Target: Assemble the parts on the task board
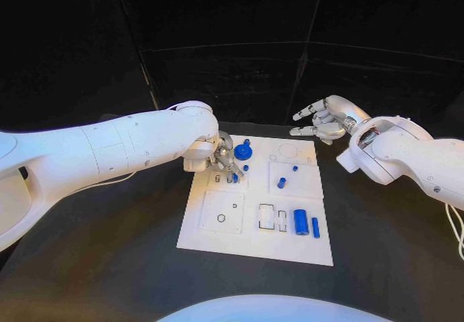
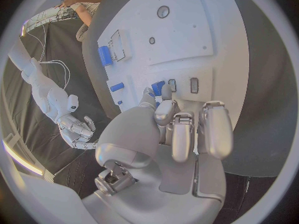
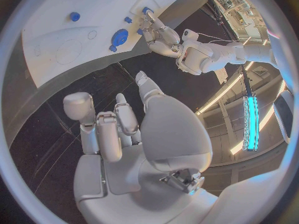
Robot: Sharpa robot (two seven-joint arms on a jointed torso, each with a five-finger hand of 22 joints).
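The white task board (image 1: 253, 238) lies mid-table. My left hand (image 1: 220, 157) reaches over its far left part, thumb and a finger pinching a small blue part (image 1: 235, 178) beside two narrow slots; the left wrist view shows that part (image 2: 157, 88) between the fingertips (image 2: 167, 92) of that hand (image 2: 168, 129). A round blue piece (image 1: 243, 151) sits just beyond it. A blue peg (image 1: 281, 182) stands mid-board. A large blue cylinder (image 1: 301, 222) and a thin blue rod (image 1: 315, 227) lie near the right front. My right hand (image 1: 324, 119) hovers off the board's far right corner, fingers apart, holding nothing.
The black table (image 1: 116, 268) surrounds the board. The board has a bare ring outline (image 1: 287, 150), a rectangular recess (image 1: 266, 216) and a small oval hole (image 1: 221, 218). A thin cable (image 1: 454, 228) hangs by my right arm.
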